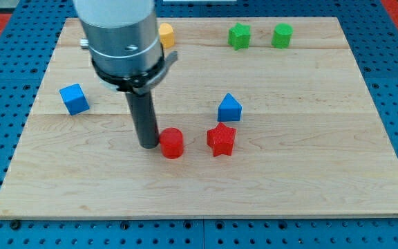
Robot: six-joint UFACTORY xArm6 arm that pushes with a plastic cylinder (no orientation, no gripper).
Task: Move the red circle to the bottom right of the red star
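Note:
The red circle [172,143] lies on the wooden board just left of the red star [221,140], with a small gap between them. My tip [148,145] stands right at the red circle's left side, touching or nearly touching it. The rod rises from there to the grey arm body at the view's top.
A blue triangular block [229,108] sits just above the red star. A blue cube [74,99] lies at the view's left. A yellow block [165,34] is partly hidden behind the arm at the top. Two green blocks [239,36] [282,35] lie at the top right.

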